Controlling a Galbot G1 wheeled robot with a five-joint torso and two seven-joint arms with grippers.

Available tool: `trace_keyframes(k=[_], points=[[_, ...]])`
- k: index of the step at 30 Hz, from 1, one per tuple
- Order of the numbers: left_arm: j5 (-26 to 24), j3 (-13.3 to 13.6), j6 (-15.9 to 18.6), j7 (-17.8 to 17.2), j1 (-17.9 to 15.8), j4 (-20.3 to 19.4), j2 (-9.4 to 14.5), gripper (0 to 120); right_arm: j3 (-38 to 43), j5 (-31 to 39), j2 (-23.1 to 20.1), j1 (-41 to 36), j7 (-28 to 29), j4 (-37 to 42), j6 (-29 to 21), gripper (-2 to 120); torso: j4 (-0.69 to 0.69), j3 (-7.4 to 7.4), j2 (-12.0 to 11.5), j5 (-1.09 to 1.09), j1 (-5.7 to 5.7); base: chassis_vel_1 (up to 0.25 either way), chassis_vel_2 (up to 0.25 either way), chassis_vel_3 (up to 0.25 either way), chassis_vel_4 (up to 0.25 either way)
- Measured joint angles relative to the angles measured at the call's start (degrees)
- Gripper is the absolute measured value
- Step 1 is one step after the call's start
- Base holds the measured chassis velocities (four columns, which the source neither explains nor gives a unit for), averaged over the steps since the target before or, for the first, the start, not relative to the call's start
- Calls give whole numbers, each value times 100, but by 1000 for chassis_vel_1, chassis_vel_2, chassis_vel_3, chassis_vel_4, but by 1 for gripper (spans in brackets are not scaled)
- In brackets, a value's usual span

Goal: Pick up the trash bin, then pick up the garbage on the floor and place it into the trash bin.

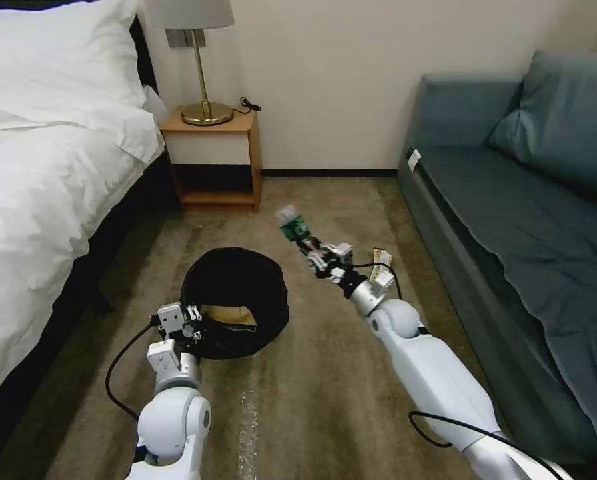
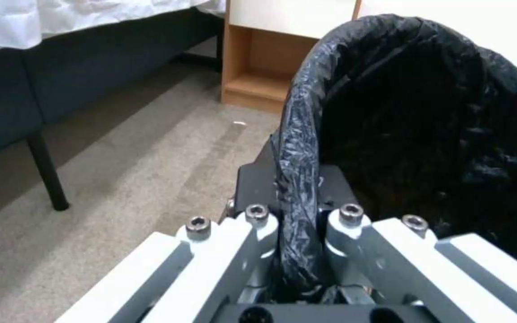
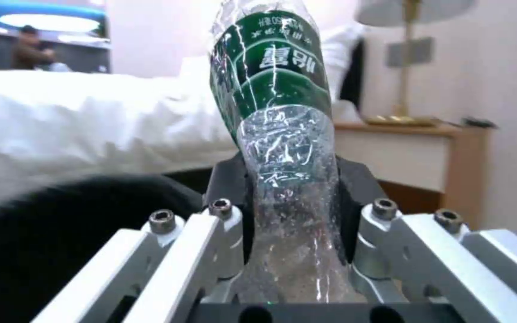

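My left gripper holds the trash bin rim; my right gripper holds the bottle, not yet inside; a wrapper remains on the floor.

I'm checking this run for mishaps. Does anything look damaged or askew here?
Yes. The plastic bottle pinched in the right gripper is crushed and crinkled. The trash bin, gripped at its rim by the left gripper, is tipped so its mouth faces the camera.

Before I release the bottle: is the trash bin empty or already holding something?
Not empty: the trash bin, gripped by the left gripper, shows a brown piece inside.
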Motion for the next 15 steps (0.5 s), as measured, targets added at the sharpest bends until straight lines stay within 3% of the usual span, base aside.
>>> trace_keyframes(k=[15], points=[[133, 75, -17, 40, -46, 34, -91, 4, -901, -190, 66, -68, 151, 390, 78, 22, 0, 0, 0, 1, 0, 0, 0, 0, 0]])
